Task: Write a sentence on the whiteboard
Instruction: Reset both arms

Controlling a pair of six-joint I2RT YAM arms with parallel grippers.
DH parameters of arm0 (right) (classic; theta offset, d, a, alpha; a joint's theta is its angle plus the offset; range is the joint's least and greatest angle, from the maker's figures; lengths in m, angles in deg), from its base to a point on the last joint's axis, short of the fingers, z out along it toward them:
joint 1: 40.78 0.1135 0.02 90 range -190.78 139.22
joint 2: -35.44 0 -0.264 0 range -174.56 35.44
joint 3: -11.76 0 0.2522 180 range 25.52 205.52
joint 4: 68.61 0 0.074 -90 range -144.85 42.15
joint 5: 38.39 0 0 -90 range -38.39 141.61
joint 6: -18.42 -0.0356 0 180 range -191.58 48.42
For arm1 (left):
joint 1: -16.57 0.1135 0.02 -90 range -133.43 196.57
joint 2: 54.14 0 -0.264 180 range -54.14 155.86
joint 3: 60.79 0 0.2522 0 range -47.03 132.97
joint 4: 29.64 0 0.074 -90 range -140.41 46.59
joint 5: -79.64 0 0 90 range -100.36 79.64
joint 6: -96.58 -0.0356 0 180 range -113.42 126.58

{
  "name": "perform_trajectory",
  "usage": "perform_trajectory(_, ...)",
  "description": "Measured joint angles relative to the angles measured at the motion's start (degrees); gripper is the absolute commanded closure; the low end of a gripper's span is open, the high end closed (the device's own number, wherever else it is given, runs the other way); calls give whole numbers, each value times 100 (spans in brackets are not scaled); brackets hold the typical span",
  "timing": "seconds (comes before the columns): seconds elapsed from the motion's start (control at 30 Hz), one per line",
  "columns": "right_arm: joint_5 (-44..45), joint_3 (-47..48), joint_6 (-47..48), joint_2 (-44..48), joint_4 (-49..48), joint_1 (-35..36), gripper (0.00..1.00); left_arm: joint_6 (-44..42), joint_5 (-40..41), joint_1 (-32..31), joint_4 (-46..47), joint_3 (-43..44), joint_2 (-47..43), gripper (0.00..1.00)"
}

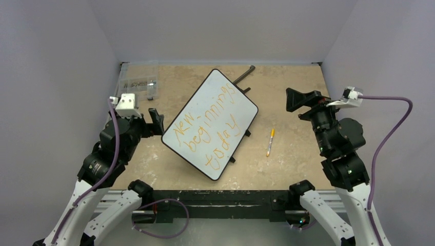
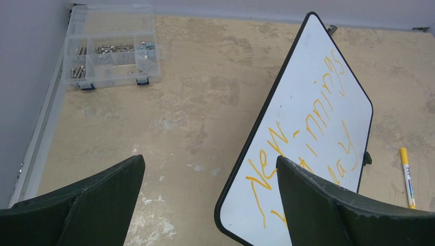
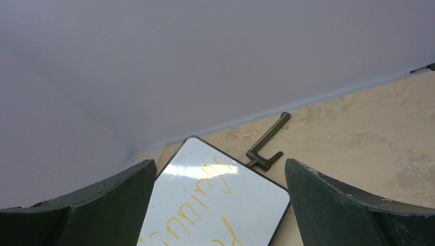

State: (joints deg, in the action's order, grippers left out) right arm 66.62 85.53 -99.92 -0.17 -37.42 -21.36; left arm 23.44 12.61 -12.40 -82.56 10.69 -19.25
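Observation:
The whiteboard (image 1: 215, 81) lies tilted diagonally in the middle of the table. It carries the sentence (image 1: 208, 130) in orange, "New beginnings today", in three slanted lines. A yellow pen (image 1: 270, 142) lies on the table to the board's right. My left gripper (image 1: 154, 122) hovers open just left of the board's near-left edge, holding nothing. In the left wrist view that gripper (image 2: 209, 160) straddles the corner of the whiteboard (image 2: 308, 66), with the sentence (image 2: 313, 128) and the pen (image 2: 407, 178) in sight. My right gripper (image 1: 300, 105) stands open and empty, well to the board's right. In its own wrist view this gripper (image 3: 219, 163) faces the whiteboard (image 3: 256, 205) and part of the sentence (image 3: 192, 218).
A clear compartment box (image 2: 110, 46) of small hardware sits at the far left corner (image 1: 138, 84). A black stand bar (image 1: 245, 74) sticks out from behind the board's far edge, the same bar (image 3: 267, 141) showing in the right wrist view. Grey walls enclose the table on three sides.

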Motion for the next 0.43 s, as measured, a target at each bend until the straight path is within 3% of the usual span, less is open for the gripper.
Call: perform_trajectory(0.43,-273,-144,42,149,-219,0,1,0,9,2,48,-35,-26,0)
